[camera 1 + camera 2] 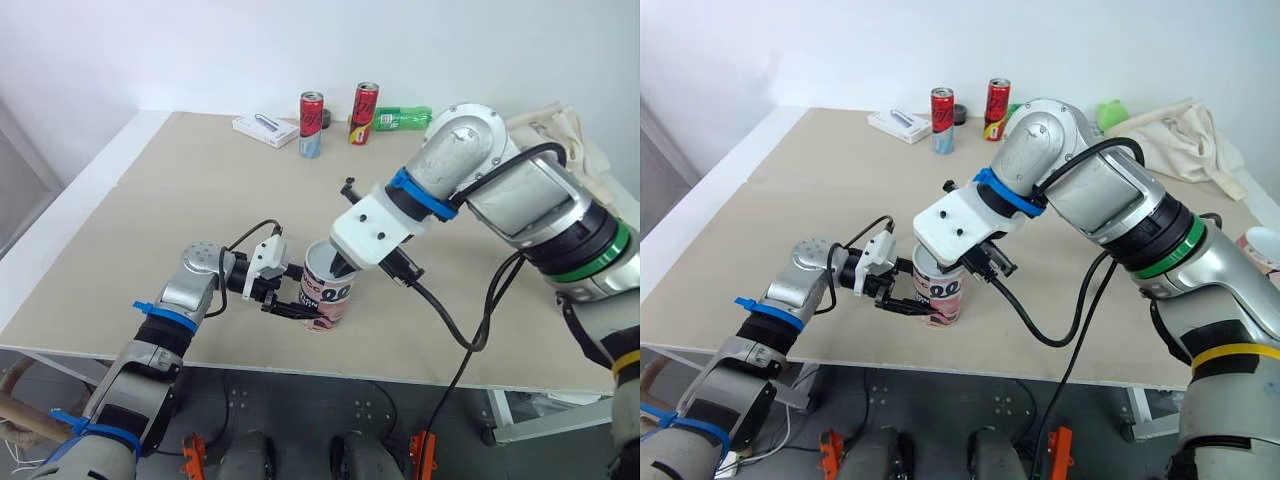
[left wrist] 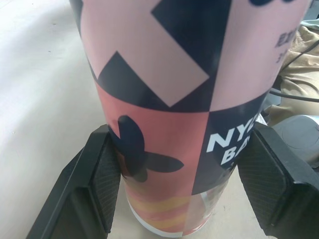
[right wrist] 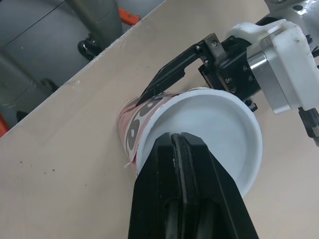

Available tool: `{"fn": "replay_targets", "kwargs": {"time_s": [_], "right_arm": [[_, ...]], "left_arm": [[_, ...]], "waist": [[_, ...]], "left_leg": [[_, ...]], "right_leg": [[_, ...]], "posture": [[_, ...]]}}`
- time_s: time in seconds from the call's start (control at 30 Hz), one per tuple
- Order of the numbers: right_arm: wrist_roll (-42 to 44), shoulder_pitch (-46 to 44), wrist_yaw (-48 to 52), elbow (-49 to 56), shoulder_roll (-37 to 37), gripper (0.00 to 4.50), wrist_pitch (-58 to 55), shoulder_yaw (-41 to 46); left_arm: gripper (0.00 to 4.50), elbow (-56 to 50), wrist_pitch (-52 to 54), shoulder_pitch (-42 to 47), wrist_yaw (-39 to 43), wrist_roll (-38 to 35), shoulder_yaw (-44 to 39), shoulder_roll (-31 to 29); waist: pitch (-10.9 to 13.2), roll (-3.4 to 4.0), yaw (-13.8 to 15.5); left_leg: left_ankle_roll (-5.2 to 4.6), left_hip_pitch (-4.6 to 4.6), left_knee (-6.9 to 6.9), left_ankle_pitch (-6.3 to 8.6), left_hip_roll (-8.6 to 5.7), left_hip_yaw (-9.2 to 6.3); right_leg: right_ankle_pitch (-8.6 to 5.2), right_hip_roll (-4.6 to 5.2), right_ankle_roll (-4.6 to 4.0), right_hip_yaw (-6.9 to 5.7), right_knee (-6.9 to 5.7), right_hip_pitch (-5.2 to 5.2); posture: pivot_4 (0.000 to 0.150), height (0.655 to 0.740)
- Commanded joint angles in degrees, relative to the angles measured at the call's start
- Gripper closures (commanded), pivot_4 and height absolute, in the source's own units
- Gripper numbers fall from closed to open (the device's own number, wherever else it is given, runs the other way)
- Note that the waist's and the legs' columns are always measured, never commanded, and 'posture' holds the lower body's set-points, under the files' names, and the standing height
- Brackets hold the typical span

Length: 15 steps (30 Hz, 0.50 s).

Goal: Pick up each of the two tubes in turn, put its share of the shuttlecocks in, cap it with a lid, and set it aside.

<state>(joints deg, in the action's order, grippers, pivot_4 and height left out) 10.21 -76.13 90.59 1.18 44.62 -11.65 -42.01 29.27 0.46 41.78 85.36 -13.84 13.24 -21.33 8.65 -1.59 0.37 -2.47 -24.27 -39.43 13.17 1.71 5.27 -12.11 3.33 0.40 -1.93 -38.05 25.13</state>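
Pink, black and white printed tube (image 1: 327,292) stands on its base on the counter (image 1: 170,200), close to the front edge and roughly midway across it. The left end effector (image 1: 303,306) reaches in from the robot's left. It pinches the tube low on its wall, with one black pad (image 2: 105,180) pressed on each side of the printed wrap. The tube's foot rests on the counter surface between the pads.

A white round lid (image 3: 219,127) with a raised rim covers the tube's mouth. The right end effector (image 3: 175,142) comes down from above on the robot's right. Its two black fingers are pressed together with no gap between them, and their tips are over the near part of the lid. Whether the tips touch the lid cannot be told.

At the far edge of the counter, well apart from the tube, stand two red drink cans (image 1: 311,124) (image 1: 364,112). A green bottle (image 1: 402,118) lies on its side just beside the right-hand can, and a flat white box (image 1: 265,129) lies just to the left of the other can. A heap of pale cloth (image 1: 1180,135) sits at the far right corner. A black cable (image 1: 470,330) loops from the right arm down over the counter's front edge.
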Motion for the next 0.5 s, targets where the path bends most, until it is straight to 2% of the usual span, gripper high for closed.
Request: {"fn": "replay_targets", "kwargs": {"time_s": [0.03, 0.17, 0.3, 0.4, 0.5], "right_arm": [[4.2, 1.4, 1.9, -1.6, -1.3, 4.44, -4.7, 1.1], [10.2, -0.6, 1.9, -3.9, 0.0, 4.44, -10.3, 9.4], [13.2, 1.0, 1.4, -1.8, 5.0, 4.44, -14.4, 17.6], [15.9, 5.4, -1.7, 3.0, 9.5, 4.44, -18.3, 25.6], [16.2, 13.6, -7.6, 9.0, 14.0, 4.44, -20.8, 33.7]], "left_arm": [[1.46, -0.4, 0.0, -0.4, -1.2, 0.5, -0.1, 0.5], [1.46, 0.5, -1.4, -0.9, -1.8, 0.7, -0.5, 1.1], [1.46, 2.1, -4.2, -1.4, -3.3, 1.3, -1.3, 2.0], [1.46, 3.8, -6.7, -1.3, -4.9, 1.1, -2.2, 3.2], [1.46, 5.6, -8.4, -0.9, -5.4, 1.5, -2.3, 4.1]], "waist": [[0.0, 0.01, 0.0], [0.1, 0.11, 0.0], [0.1, 0.15, 0.3], [0.1, 0.15, 0.3], [0.1, 0.15, 0.3]], "left_leg": [[0.00, 0.00, 0.00, 0.00, 0.01, 0.00], [0.02, -0.19, 0.00, -0.02, 0.03, 0.02], [0.08, -0.75, -0.02, -0.07, 0.02, -0.04], [0.09, -0.86, 0.00, -0.01, -0.03, -0.07], [0.07, -0.89, 0.04, 0.02, -0.03, -0.07]], "right_leg": [[0.01, 0.13, -0.02, -0.22, 0.01, 0.00], [0.26, 0.35, -0.29, -0.56, 0.01, 0.01], [0.30, 0.55, -0.44, -0.99, 0.09, 0.27], [0.30, 0.64, -0.32, -1.28, 0.41, 0.20], [0.41, 0.72, -0.13, -1.42, 0.71, 0.08]], "posture": [[0.150, 0.7400], [0.150, 0.7400], [0.150, 0.7400], [0.150, 0.7400], [0.150, 0.7400]]}}
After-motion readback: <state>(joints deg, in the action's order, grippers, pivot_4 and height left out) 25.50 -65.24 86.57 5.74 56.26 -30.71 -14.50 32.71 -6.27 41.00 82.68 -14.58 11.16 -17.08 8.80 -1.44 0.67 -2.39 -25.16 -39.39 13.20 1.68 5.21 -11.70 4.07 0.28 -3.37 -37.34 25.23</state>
